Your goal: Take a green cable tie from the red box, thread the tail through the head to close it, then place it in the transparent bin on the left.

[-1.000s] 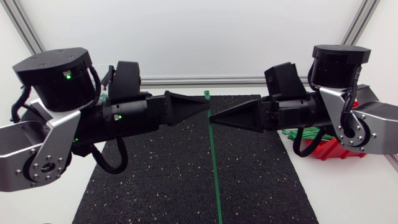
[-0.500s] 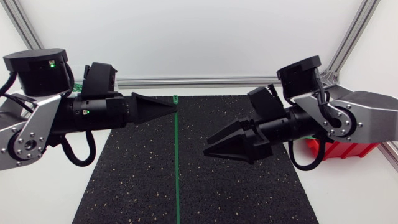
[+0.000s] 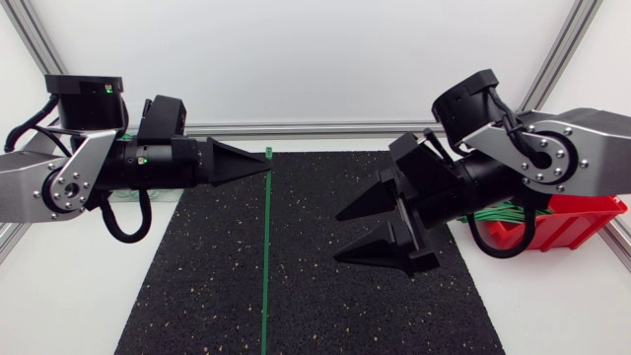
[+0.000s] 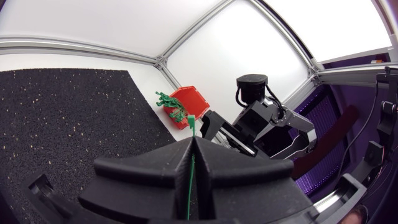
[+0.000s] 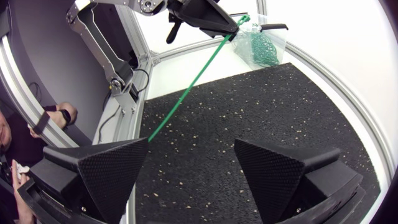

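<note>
In the head view my left gripper is shut on a green cable tie just below its head. The straight tail hangs down over the black mat. My right gripper stands wide open to the right of the tie, apart from it and holding nothing. The red box with green ties sits at the far right, behind my right arm. In the left wrist view the tie runs between the shut fingers. From the right wrist view the tie slants from my left gripper toward the open right gripper.
A transparent bin holding several green ties stands beyond the mat's far corner in the right wrist view. The red box with ties sticking out shows past the mat in the left wrist view, beside my right arm.
My right gripper has opened, let go of the tie and moved down. My left arm has carried the tie leftward.
</note>
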